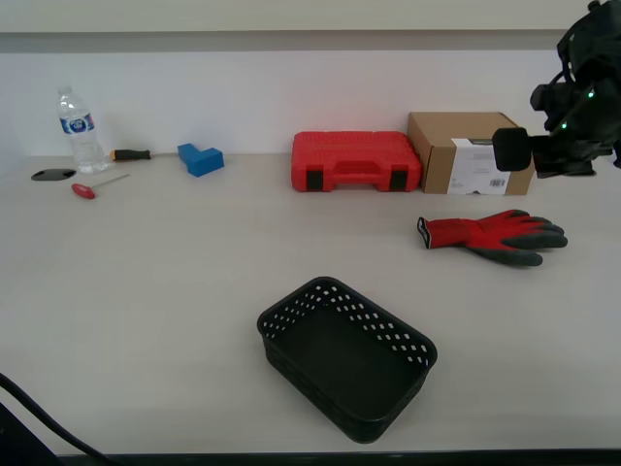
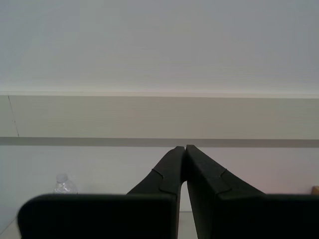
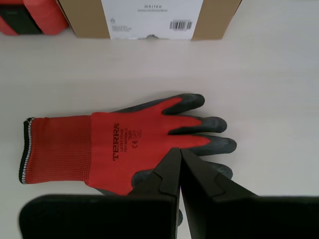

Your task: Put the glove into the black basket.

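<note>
The red glove (image 1: 490,236) lies flat on the table at the exterior view's right, cuff toward the left, dark fingertips toward the right. In the first wrist view the glove (image 3: 124,144) lies back up with its printed logo showing. My first gripper (image 3: 180,149) hangs above it, shut and empty, apart from it. Its arm (image 1: 568,126) shows at the exterior view's upper right. The black basket (image 1: 275,342) stands empty at the table's front middle. My second gripper (image 2: 185,147) is shut and empty, facing the wall.
A red tool case (image 1: 356,161) and a cardboard box (image 1: 466,152) stand behind the glove by the wall. A blue block (image 1: 200,158), a water bottle (image 1: 78,131), two screwdrivers (image 1: 92,187) and a black disc (image 1: 52,175) lie at the far left.
</note>
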You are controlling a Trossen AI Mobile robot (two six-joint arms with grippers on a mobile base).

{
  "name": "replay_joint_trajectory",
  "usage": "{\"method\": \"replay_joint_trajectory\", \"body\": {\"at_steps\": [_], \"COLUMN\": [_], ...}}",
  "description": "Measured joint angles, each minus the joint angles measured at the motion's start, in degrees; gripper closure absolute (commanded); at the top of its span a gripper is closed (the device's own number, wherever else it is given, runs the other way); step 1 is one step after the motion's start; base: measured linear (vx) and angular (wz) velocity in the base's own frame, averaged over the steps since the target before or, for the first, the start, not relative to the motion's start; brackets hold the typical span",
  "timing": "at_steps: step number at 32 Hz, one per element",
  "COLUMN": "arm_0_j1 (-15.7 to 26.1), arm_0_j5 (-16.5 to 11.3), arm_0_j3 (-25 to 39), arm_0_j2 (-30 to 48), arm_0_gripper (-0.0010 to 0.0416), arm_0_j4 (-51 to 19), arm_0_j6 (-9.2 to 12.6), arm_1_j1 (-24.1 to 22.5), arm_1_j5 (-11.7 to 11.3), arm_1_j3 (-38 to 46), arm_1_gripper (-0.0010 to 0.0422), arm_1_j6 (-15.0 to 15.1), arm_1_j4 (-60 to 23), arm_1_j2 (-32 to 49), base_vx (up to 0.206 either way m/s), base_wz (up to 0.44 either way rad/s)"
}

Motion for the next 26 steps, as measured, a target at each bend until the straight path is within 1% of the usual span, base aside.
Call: {"method": "replay_joint_trajectory", "body": {"at_steps": [4, 8, 11, 13, 14, 16, 17, 19, 20, 24, 26], "arm_0_j1": [-0.6, -1.9, -2.6, -3.2, -3.8, -4.4, -4.7, -4.9, -4.9, -5.0, -5.0], "arm_0_j5": [0.1, 0.1, 0.1, -0.1, -1.1, -1.8, -1.9, -2.0, -2.0, -2.2, -3.2], "arm_0_j3": [3.6, 6.4, 7.3, 8.6, 9.4, 10.6, 11.3, 12.6, 13.5, 16.2, 18.1], "arm_0_j2": [6.0, 11.0, 12.6, 14.0, 15.2, 16.4, 17.3, 18.6, 19.4, 22.7, 24.7], "arm_0_gripper": [0.0405, 0.0404, 0.0400, 0.0386, 0.0366, 0.0343, 0.0327, 0.0309, 0.0299, 0.0284, 0.0284], "arm_0_j4": [-0.9, -1.7, -2.5, -1.8, -2.3, -1.7, -2.3, -1.9, -1.9, -2.0, -1.9], "arm_0_j6": [-0.9, -0.9, -1.2, -1.2, -1.2, -1.2, -1.3, -1.6, -2.1, -2.6, -3.0], "arm_1_j1": [0.0, 0.0, 0.0, 0.0, 0.0, 0.0, 0.0, 0.0, 0.0, 0.0, 0.0], "arm_1_j5": [0.0, 0.0, 0.0, 0.0, 0.0, 0.0, 0.0, 0.0, 0.0, 0.0, 0.0], "arm_1_j3": [0.0, 0.0, 0.0, 0.0, 0.0, 0.0, 0.0, 0.0, 0.0, 0.0, 0.0], "arm_1_gripper": [0.0412, 0.0412, 0.0412, 0.0412, 0.0412, 0.0412, 0.0412, 0.0412, 0.0412, 0.0412, 0.0412], "arm_1_j6": [0.0, 0.0, 0.0, 0.0, 0.0, 0.0, 0.0, 0.0, 0.0, 0.0, 0.0], "arm_1_j4": [0.0, 0.0, 0.0, 0.0, 0.0, 0.0, 0.0, 0.0, 0.0, 0.0, 0.0], "arm_1_j2": [0.0, 0.0, 0.0, 0.0, 0.0, 0.0, 0.0, 0.0, 0.0, 0.0, 0.0], "base_vx": [0.000, 0.000, 0.000, 0.000, 0.000, 0.000, 0.000, 0.000, 0.000, 0.000, 0.000], "base_wz": [0.000, 0.000, 0.000, 0.000, 0.000, 0.000, 0.000, 0.000, 0.000, 0.000, 0.000]}}
